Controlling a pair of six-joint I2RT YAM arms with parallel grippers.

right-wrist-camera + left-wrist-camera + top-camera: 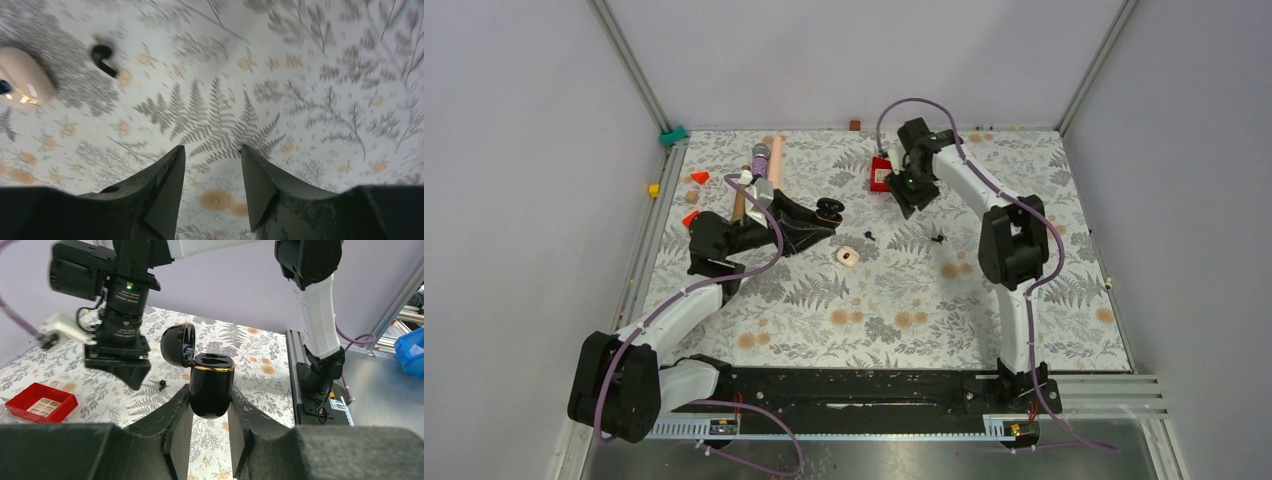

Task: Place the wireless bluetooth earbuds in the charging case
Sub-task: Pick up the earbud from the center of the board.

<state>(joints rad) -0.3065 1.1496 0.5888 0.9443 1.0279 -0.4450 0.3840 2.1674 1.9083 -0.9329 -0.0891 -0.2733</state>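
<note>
While the fern-patterned table (1024, 300) fills most of the overhead view, the two arms reach across it from the near edge, the left one bent toward the middle, the right one stretched to the far side.

The left gripper (210, 412) has its jaws pressed against the sides of the black charging case (212, 377) and holds it clear of the cloth. The case stands roughly upright with its mouth facing up and its lid hinged back to the left. From above, that case (829, 209) sits just left of the table's centre.

The right gripper (212, 165) points down over bare cloth, jaws moderately apart with nothing between them. It hangs above the table without touching it, just beside a red tray (881, 175) that lies flat at the far side.

A pale case (848, 257) rests on the cloth near the middle, in front of the held one. One black earbud (102, 54) lies loose on the table near that pale case. A second black earbud (939, 239) lies further right, apart from both cases.
</note>
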